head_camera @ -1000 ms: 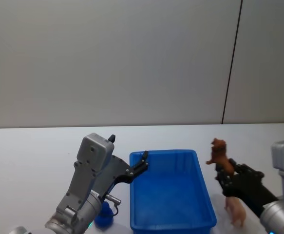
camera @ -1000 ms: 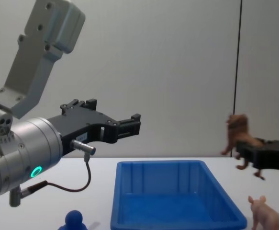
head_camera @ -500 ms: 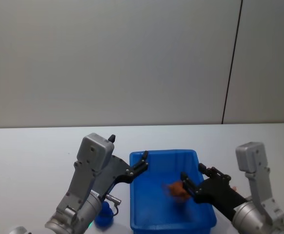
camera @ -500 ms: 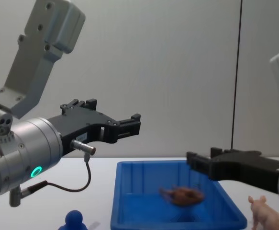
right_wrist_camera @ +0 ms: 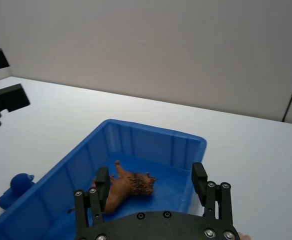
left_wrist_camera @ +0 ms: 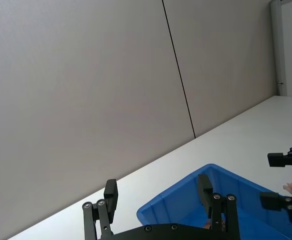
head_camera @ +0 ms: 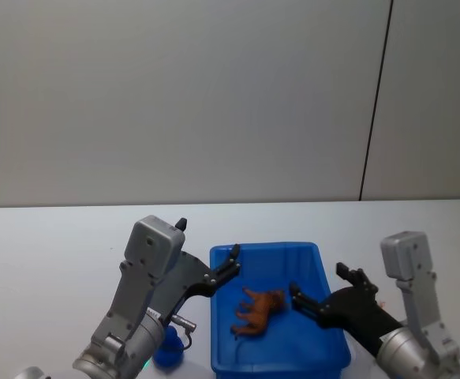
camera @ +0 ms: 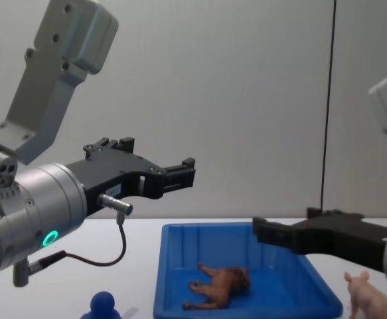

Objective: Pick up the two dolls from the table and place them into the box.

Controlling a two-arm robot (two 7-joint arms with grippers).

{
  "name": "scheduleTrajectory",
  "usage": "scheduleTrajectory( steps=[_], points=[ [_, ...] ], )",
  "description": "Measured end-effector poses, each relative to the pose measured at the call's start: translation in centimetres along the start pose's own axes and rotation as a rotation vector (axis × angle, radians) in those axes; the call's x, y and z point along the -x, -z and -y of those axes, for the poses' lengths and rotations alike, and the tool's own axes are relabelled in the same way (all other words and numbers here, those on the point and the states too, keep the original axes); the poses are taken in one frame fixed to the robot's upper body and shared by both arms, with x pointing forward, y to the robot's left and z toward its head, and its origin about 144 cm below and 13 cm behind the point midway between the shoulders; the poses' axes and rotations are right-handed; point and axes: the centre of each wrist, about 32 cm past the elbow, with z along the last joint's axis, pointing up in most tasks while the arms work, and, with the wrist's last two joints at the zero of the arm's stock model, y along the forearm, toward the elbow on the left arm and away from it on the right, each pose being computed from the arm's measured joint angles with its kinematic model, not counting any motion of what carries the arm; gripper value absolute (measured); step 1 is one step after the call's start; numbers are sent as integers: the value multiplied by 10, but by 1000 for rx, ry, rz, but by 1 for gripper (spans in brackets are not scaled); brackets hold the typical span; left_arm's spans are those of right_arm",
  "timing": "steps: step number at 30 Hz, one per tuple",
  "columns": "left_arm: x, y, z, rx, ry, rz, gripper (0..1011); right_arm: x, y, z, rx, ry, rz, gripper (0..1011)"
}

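Observation:
A brown four-legged doll [head_camera: 259,310] [camera: 220,287] [right_wrist_camera: 128,186] lies on its side on the floor of the blue box [head_camera: 330,347] [camera: 163,276] [right_wrist_camera: 156,131] [left_wrist_camera: 178,196]. My right gripper [head_camera: 320,283] [camera: 286,229] [right_wrist_camera: 151,179] hovers open just above the box's right half, holding nothing. The pale pink pig doll [camera: 369,299] stands on the white table [head_camera: 48,253] right of the box, under the right arm. A dark blue round-headed doll [head_camera: 166,347] [camera: 103,306] [right_wrist_camera: 15,190] sits left of the box's near corner. My left gripper [head_camera: 207,243] [camera: 173,169] [left_wrist_camera: 157,189] hangs open and empty above the box's left rim.
A plain grey wall with a dark vertical seam [head_camera: 375,103] stands behind the table. The tabletop stretches bare to the far left and behind the box.
My right gripper carried the brown doll from right of the box to above it and opened. The doll dropped in and now lies still. The left arm has not moved.

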Motion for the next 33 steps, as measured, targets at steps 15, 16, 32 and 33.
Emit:
scheduleTrajectory(
  steps=[15, 16, 32, 33],
  points=[
    [0, 0, 0, 0, 0, 0, 1001, -11, 1, 23, -2, 144, 16, 1001],
    [0, 0, 0, 0, 0, 0, 1001, -12, 2, 24, 0, 150, 17, 1001],
    [0, 0, 0, 0, 0, 0, 1001, -20, 20, 43, 82, 238, 10, 1001],
    [0, 0, 0, 0, 0, 0, 1001, -21, 21, 43, 87, 241, 9, 1001]
  ],
)
